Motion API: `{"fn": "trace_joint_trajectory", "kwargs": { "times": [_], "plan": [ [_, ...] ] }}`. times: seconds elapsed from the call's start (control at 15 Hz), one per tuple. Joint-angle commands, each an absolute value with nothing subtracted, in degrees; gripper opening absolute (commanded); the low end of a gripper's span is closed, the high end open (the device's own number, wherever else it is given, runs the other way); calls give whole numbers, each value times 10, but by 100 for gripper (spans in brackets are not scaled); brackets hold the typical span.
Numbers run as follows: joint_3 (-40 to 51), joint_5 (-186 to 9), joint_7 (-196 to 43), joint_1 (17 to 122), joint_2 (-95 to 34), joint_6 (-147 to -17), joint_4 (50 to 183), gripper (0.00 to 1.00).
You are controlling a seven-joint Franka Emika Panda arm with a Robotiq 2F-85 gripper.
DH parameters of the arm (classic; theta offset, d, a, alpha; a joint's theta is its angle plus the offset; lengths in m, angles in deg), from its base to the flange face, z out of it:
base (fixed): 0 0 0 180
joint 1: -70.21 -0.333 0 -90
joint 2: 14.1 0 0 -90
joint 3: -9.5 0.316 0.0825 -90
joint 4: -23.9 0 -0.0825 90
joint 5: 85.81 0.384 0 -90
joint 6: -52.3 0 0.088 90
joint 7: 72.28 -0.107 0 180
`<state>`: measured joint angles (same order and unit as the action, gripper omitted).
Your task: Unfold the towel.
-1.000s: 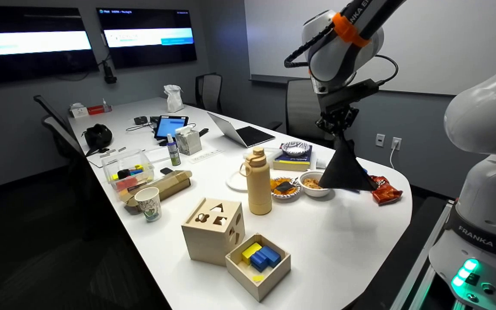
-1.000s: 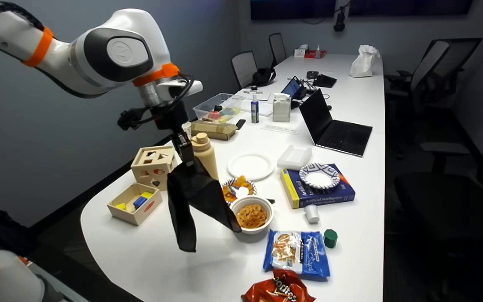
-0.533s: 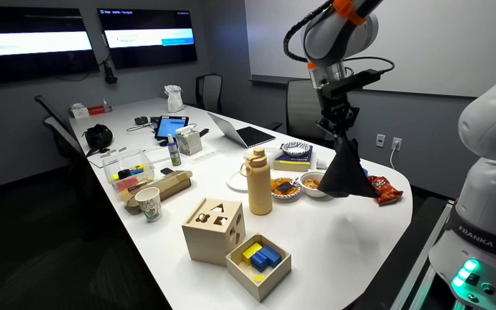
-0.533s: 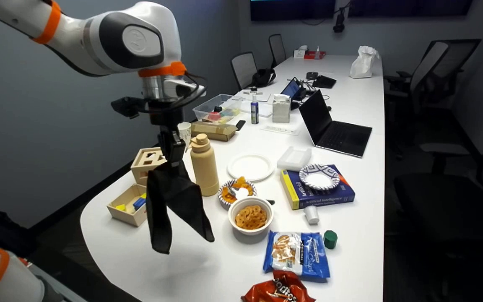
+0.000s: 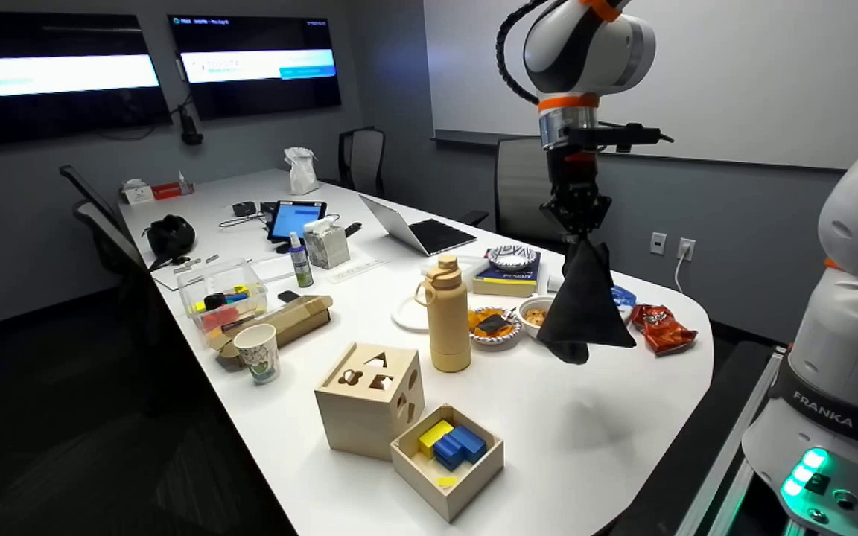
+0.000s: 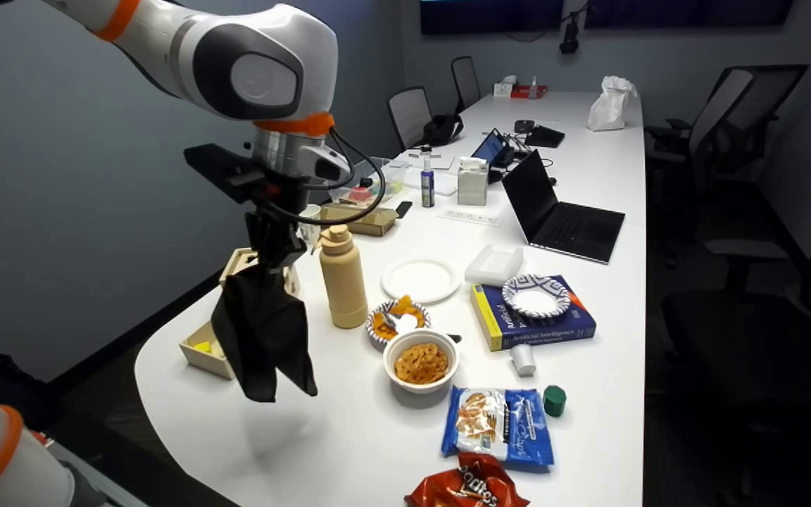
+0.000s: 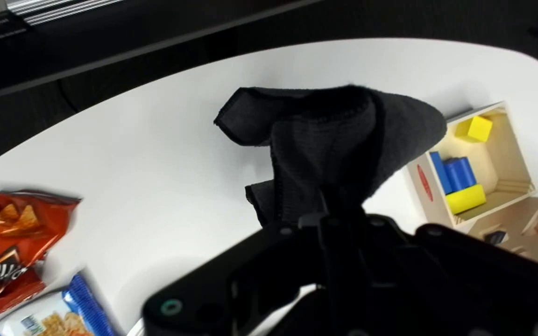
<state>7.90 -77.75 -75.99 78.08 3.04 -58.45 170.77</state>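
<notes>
The towel is a black cloth that hangs in the air, bunched at its top, with its loose lower corners pointing down. It shows in both exterior views [image 5: 585, 305] [image 6: 265, 331] and beyond the jaws in the wrist view [image 7: 325, 149]. My gripper [image 5: 580, 237] points down and is shut on the towel's top; it also shows in an exterior view [image 6: 269, 267] and in the wrist view [image 7: 339, 200]. The towel's lower edge is above the white table [image 6: 349, 436], with a shadow under it. Parts of the cloth overlap, and the fingertips are dark and hard to make out.
A white bowl of snacks [image 6: 422, 360], a blue snack bag [image 6: 498, 426] and a red chip bag [image 5: 663, 329] lie near the towel. A tan bottle [image 5: 449, 316], a wooden shape box [image 5: 369, 402] and an open wooden tray with blocks [image 5: 447, 461] stand on the other side.
My gripper has turned and become more upright, still holding the towel. The towel has swung and moved away from the snack bowl towards the wooden tray's side. The table objects have not moved.
</notes>
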Motion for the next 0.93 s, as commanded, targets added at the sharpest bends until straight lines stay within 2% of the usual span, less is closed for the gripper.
{"fn": "trace_joint_trajectory", "kwargs": {
  "times": [0.0,0.47,0.87],
  "plan": [
    [70,-762,-749,755,-33,-528,1663,1],
    [105,-835,-932,730,-148,-508,1610,1],
    [98,-901,-1115,701,-220,-480,1568,1]
  ]
}}
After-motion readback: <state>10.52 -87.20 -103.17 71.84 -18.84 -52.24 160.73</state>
